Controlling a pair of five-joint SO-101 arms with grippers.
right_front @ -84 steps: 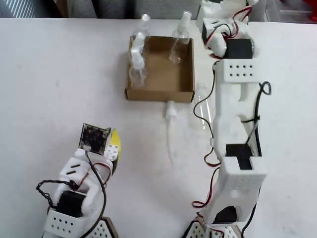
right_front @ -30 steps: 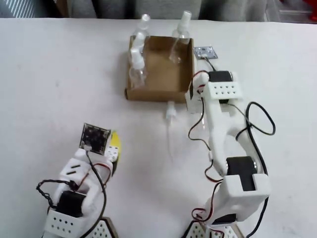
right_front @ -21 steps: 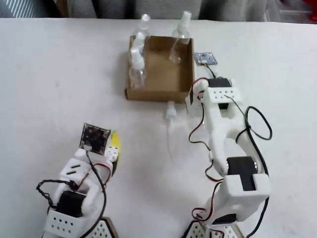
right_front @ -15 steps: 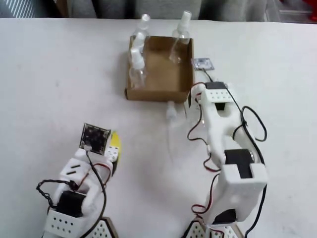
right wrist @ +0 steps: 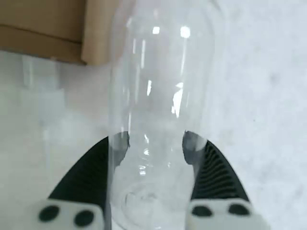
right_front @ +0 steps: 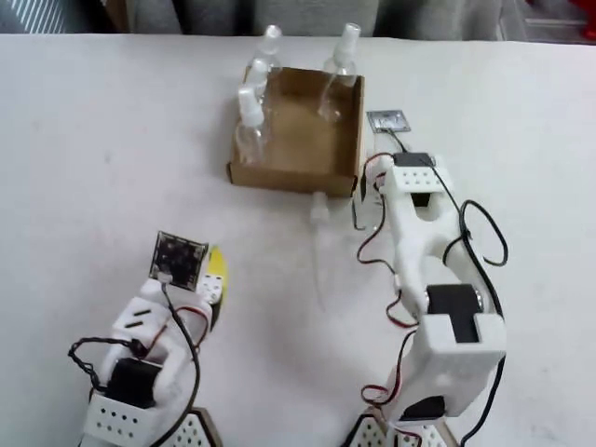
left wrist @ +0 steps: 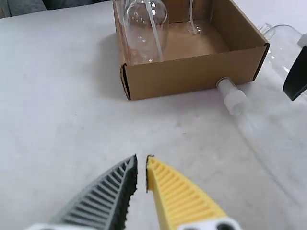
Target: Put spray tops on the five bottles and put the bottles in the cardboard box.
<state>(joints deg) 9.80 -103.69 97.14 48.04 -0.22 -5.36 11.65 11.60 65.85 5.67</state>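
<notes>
White table [right_front: 112,140] is running to its far edge just behind the box, which is sitting well apart from both side edges.

Two arms. Right arm [right_front: 438,307] is stretching forward to the box's right side. Left arm [right_front: 140,354] is sitting folded near the front edge, well apart from the box.

One box [right_front: 289,179], cardboard, top open.

Bottles [right_front: 248,135] are standing inside with spray heads poking above the rim. It looks like four, three along the left wall and one by the right wall, but the clear plastic is overlapping, so the count is unsure. Fifth bottle [right wrist: 160,72] is sitting just beside the box's near right corner.

One loose spray top [right_front: 319,209] is lying right at the front wall, tube [right_front: 319,265] pointing back toward the arms.

Right gripper [right wrist: 156,141] is clamping the fifth bottle's body between both black fingers. Left gripper [left wrist: 141,165] is hanging over the table before the box, grey and yellow fingers pressing almost together, holding nothing.
</notes>
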